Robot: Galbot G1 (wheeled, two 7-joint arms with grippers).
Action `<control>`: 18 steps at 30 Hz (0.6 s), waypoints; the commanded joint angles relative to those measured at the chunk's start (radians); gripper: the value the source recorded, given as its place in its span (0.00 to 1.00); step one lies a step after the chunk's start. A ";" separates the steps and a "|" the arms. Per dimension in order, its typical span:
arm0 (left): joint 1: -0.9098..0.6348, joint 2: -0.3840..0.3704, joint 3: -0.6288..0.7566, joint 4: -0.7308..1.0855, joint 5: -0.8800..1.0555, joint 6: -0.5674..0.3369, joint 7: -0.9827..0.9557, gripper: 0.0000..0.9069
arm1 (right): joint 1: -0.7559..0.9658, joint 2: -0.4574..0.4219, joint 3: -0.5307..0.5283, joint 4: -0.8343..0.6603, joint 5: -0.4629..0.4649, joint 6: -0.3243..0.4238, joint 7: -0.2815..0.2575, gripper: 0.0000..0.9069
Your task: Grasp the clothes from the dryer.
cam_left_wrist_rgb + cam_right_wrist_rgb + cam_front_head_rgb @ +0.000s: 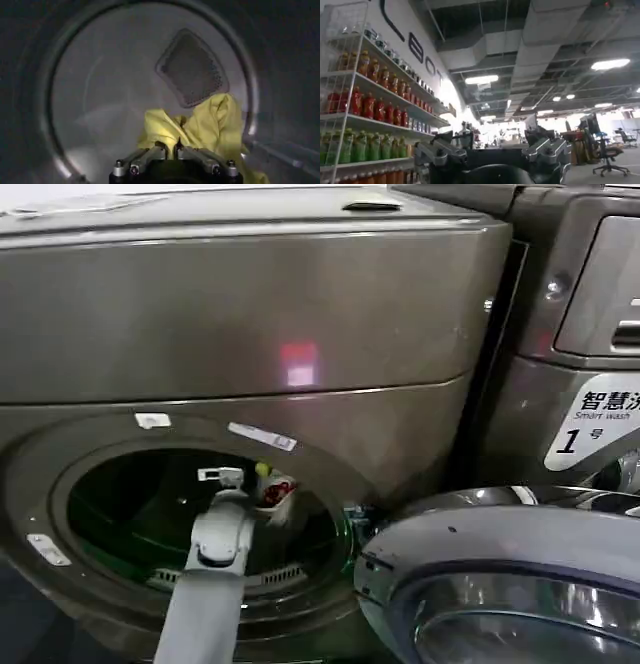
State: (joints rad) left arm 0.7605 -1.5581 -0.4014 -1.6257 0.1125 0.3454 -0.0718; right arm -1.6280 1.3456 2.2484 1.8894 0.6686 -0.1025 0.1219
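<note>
The dryer [250, 334] is the large bronze-grey machine, and its round port [70, 484] stands open. My left arm reaches through the port, with the left gripper [224, 478] inside the drum. Beside it hangs a bit of the clothes [277, 490], white with a red print and a yellow-green tip. In the left wrist view the left gripper [171, 148] is shut on a fold of the yellow cloth [210, 125], which bunches up just beyond the fingertips against the drum's back wall. My right gripper [492, 150] is open and empty, pointing up at a room ceiling.
The dryer's round glass door [500, 584] hangs open at the lower right, close to the port. A second machine [590, 314] with a drawer panel and a white "1" label stands to the right. The drum's back wall has a perforated vent [192, 67]. Shelves of bottles [365, 100] stand near the right gripper.
</note>
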 commanded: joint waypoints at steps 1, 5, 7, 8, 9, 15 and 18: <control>0.005 -0.005 -0.003 -0.018 -0.045 0.031 -0.085 0.00 | 0.003 0.000 0.012 0.000 -0.007 -0.014 0.001 1.00; 0.005 -0.006 -0.002 -0.021 -0.046 0.034 -0.082 0.00 | 0.006 -0.004 0.025 0.000 -0.008 -0.047 0.013 1.00; 0.006 -0.006 -0.001 -0.020 -0.046 0.034 -0.080 0.00 | 0.005 -0.004 0.028 0.000 -0.011 -0.054 0.018 1.00; 0.007 -0.005 0.000 -0.019 -0.044 0.035 -0.078 0.00 | 0.005 -0.005 0.033 -0.003 -0.012 -0.059 0.022 1.00; 0.007 -0.004 0.002 -0.014 -0.038 0.036 -0.076 0.00 | 0.002 -0.005 0.036 -0.007 -0.016 -0.060 0.020 1.00; 0.000 -0.002 0.003 -0.009 -0.038 0.036 -0.067 0.00 | -0.007 -0.006 0.053 -0.018 -0.022 -0.073 0.018 1.00; 0.001 -0.002 0.004 -0.012 -0.033 0.036 -0.067 0.00 | -0.005 -0.004 0.053 -0.016 -0.025 -0.076 0.018 1.00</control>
State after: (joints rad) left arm 0.7605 -1.5596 -0.3986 -1.6369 0.0787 0.3780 -0.1274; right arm -1.6340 1.3404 2.2931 1.8761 0.6493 -0.1620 0.1356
